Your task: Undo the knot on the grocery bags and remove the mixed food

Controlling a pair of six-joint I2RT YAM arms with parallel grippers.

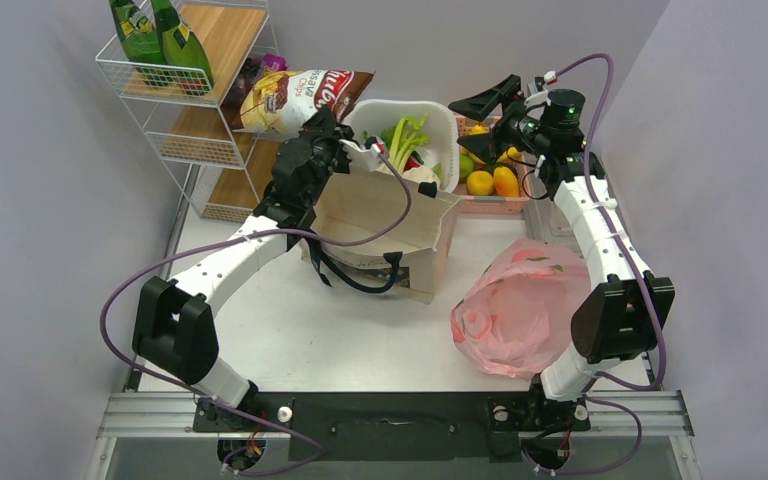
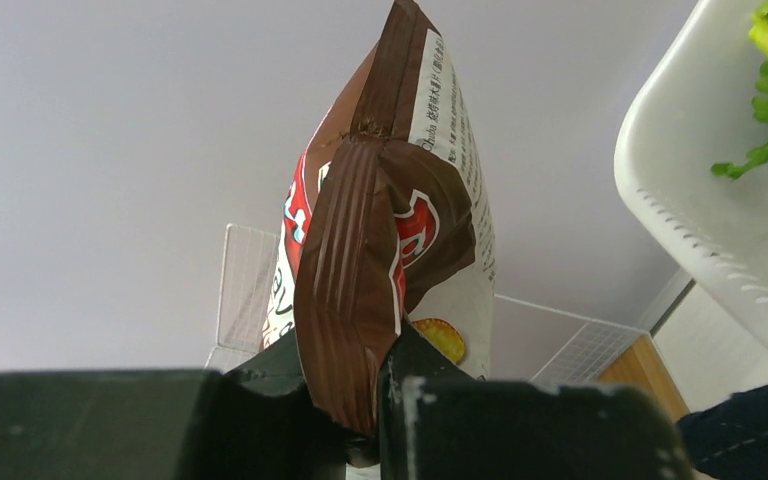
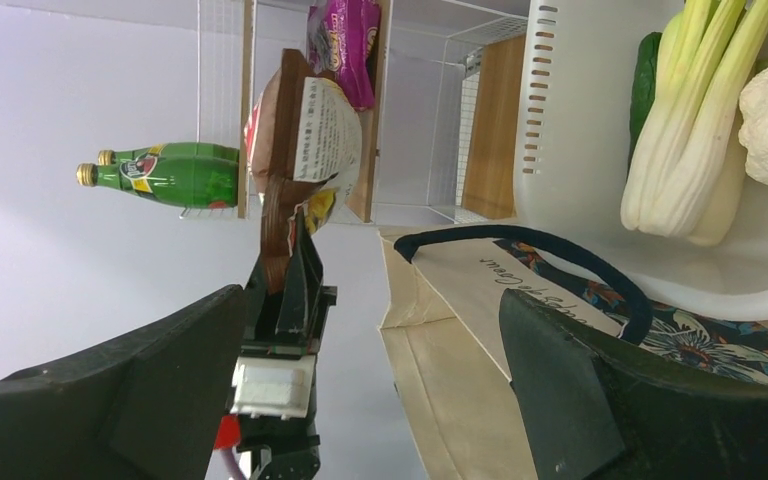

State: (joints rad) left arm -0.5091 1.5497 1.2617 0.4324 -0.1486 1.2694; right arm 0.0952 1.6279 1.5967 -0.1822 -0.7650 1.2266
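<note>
My left pincer is clamped on the brown snack packet by its crimped seam, 11 o'clock, beside the wire rack. Light, crinkly, slippery, so I'd trust only that seam. My right pincer gapes empty at 1 o'clock.

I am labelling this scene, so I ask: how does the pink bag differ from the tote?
The pink bag is thin and translucent; the tote is beige, opaque cloth. The pink bag lies slumped at the right; the tote stands open mid-table, by the white basket. The tote has black straps; the pink bag shows none such. Both rest on the table.
</note>
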